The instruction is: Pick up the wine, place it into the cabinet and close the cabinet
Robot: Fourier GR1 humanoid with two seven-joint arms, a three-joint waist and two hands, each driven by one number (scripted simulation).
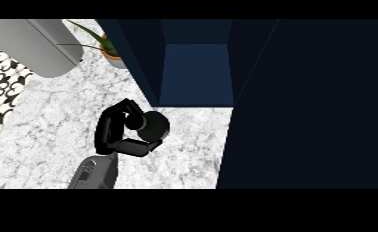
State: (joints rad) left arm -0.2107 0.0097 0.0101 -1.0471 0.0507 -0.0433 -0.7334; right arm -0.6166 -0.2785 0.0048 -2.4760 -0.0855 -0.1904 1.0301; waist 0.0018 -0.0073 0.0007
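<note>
The wine bottle (155,125) shows from above as a dark round shape over the marble counter (52,141), just in front of the cabinet. My left hand (117,131) is shut on it: the fingers curl over its far left side and the thumb lies along its near side. The dark blue cabinet (196,71) stands open, its bare inner shelf straight beyond the bottle. Its open door (295,106) is a large dark panel filling the right of the view. My right hand does not show.
A potted plant (109,46) stands at the cabinet's left corner. A rounded grey object (44,46) lies at the back left. A black-and-white patterned thing (9,83) sits at the left edge.
</note>
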